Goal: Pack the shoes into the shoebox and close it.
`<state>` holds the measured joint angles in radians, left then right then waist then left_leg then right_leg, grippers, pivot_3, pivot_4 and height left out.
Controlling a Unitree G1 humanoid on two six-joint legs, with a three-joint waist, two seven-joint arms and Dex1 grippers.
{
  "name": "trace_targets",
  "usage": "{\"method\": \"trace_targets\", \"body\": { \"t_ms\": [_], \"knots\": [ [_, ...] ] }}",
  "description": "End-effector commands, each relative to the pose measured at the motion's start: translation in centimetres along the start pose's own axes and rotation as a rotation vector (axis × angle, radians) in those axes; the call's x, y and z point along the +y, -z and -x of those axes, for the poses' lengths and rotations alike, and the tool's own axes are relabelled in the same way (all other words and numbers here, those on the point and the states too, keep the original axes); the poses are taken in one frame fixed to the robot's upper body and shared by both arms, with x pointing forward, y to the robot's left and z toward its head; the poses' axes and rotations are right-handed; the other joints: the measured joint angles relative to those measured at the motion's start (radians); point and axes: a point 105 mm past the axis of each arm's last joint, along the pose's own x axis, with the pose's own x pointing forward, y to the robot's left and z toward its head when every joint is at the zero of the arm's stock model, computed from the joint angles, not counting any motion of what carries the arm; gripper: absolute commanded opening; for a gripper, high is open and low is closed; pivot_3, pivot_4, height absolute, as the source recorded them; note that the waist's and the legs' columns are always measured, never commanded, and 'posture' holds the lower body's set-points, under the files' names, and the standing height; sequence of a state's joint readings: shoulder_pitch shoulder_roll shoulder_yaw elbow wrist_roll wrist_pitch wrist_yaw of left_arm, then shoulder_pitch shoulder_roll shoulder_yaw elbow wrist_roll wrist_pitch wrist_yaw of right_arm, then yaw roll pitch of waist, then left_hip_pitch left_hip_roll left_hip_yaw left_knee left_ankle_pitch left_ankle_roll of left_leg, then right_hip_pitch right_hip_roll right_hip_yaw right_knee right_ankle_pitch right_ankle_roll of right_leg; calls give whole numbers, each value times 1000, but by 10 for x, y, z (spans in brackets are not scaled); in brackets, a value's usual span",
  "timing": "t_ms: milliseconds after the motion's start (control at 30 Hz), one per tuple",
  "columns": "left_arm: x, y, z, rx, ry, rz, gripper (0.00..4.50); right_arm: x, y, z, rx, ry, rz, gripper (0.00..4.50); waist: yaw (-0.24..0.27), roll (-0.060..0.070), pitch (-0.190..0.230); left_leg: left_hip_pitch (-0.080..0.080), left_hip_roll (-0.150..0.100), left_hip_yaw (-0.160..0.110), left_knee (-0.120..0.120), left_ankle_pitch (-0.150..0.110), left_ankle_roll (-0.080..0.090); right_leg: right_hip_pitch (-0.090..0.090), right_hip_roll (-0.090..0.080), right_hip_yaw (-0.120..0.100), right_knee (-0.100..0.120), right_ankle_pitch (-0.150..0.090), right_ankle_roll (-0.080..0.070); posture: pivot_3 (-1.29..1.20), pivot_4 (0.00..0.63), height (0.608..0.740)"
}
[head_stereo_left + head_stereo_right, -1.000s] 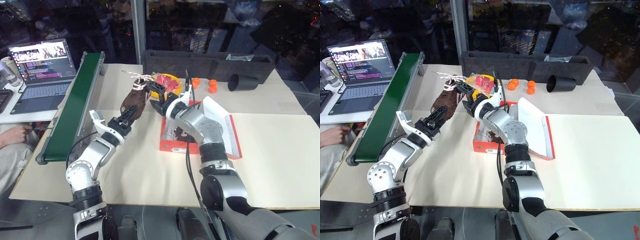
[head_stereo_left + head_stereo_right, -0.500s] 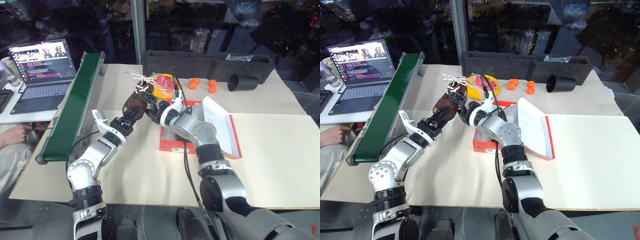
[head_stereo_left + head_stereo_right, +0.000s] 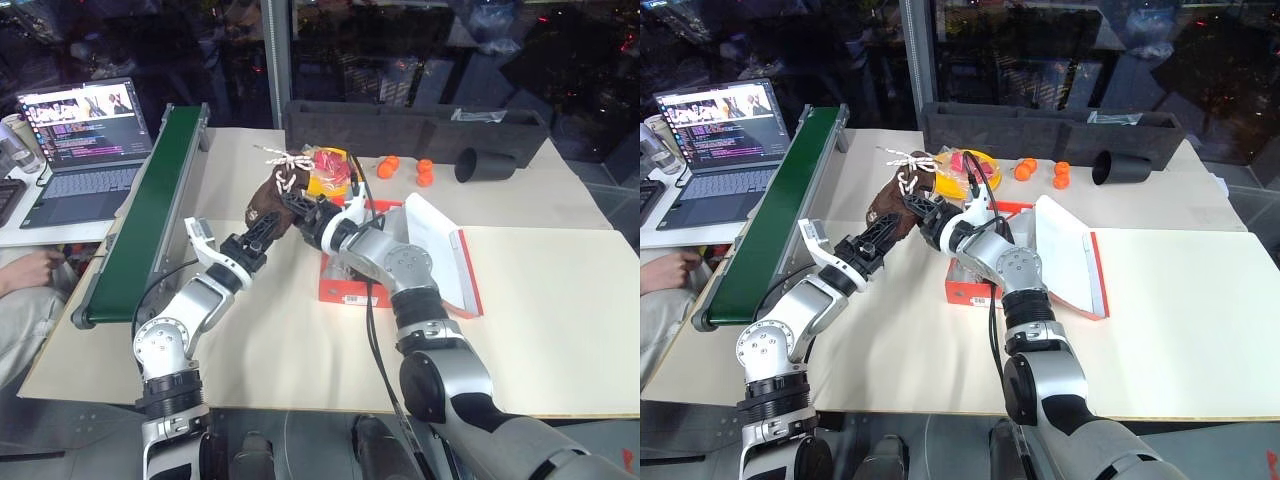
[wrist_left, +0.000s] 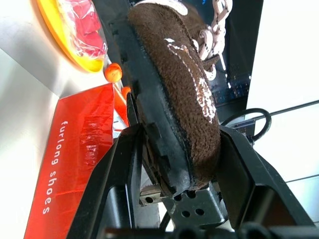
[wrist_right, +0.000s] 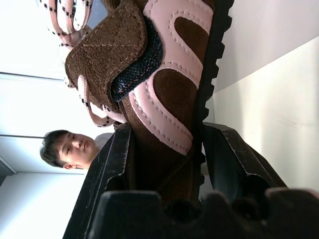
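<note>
Between the two claws: one dark brown shoe [image 3: 272,196] hangs in the air above the table [image 3: 560,300], gripped from both ends.
Left gripper [image 4: 174,149]: narrow, its two black fingers [image 4: 117,174] pressed on the shoe's sole and suede side.
Right gripper [image 5: 164,149]: closed around the same shoe; its fingers [image 5: 112,164] touch the sole edge on one side and the pink-trimmed upper on the other.
Laces: off-white laces [image 3: 285,160] stick out beyond both claws, on the far side of the shoe.
Shoebox [image 3: 350,290]: red-orange, just behind the right gripper and below its forearm, resting on the table with its lid [image 3: 440,250] open and leaning away from the claws.
Second shoe: cannot tell where it is.
Yellow plate [image 3: 975,160]: just past the held shoe, beyond the claws.
Person: a face shows behind the shoe in the right wrist view.
</note>
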<state>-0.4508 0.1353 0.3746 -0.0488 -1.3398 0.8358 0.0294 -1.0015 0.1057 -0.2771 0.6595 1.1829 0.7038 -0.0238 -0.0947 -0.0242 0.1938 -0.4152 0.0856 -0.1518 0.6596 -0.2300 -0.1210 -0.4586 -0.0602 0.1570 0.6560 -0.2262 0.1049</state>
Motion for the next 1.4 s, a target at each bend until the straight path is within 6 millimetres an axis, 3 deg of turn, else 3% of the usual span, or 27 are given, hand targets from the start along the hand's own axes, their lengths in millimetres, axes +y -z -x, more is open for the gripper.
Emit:
{"method": "trace_targets", "body": {
  "t_ms": [33,167,300,400,533,633,867,1000,1167,1400],
  "knots": [
    [1,5,-1,32,0,-124,2926,61,27,-20,18,-193,-40,2092,-1,0,0,0,0,0,0,0,0,0,0,0,0,0,0,0,150,671],
    [1,12,-3,119,-6,-322,4333,58,0,-13,-85,-116,110,2092,0,1,0,0,0,-1,0,0,0,0,0,-1,0,0,0,0,150,671],
    [-6,14,0,179,38,-507,4467,70,-54,14,-235,-65,282,2092,-3,3,2,0,0,-1,0,0,0,0,0,-1,0,0,0,0,150,671],
    [-9,18,6,253,85,-650,4467,77,-75,40,-246,-5,400,2092,2,5,3,-1,0,-1,-1,0,0,-1,0,-1,1,-1,-1,0,150,671],
    [-12,12,16,356,162,-852,4467,65,-76,68,-144,146,538,2092,2,5,3,-1,0,-4,-2,0,0,-1,0,-4,1,0,-7,0,150,671],
    [-27,-2,20,413,264,-1026,4467,41,-78,93,-78,315,580,2092,-3,6,3,0,0,-4,-3,0,0,-1,0,-4,3,-1,-9,0,150,671],
    [-52,-20,21,475,428,-1196,4467,4,-66,113,16,500,604,2092,-6,10,6,0,0,-4,-3,2,4,-2,0,-4,7,-4,-5,0,150,671],
    [-55,-26,18,493,447,-1229,4467,-29,-53,114,94,588,588,2092,-5,10,6,0,0,-4,-4,3,5,-2,0,-4,7,-4,-5,0,150,671],
    [-49,-19,18,508,447,-1231,4467,-46,-42,103,176,622,596,2092,-9,10,6,1,0,-4,-7,3,5,-2,0,-4,6,-4,-5,0,150,671],
    [-41,-9,17,527,443,-1227,4467,-90,-42,84,305,767,680,2092,-19,9,5,9,0,-4,-17,7,11,-1,0,-4,7,-5,-6,0,150,671]
  ]
}}
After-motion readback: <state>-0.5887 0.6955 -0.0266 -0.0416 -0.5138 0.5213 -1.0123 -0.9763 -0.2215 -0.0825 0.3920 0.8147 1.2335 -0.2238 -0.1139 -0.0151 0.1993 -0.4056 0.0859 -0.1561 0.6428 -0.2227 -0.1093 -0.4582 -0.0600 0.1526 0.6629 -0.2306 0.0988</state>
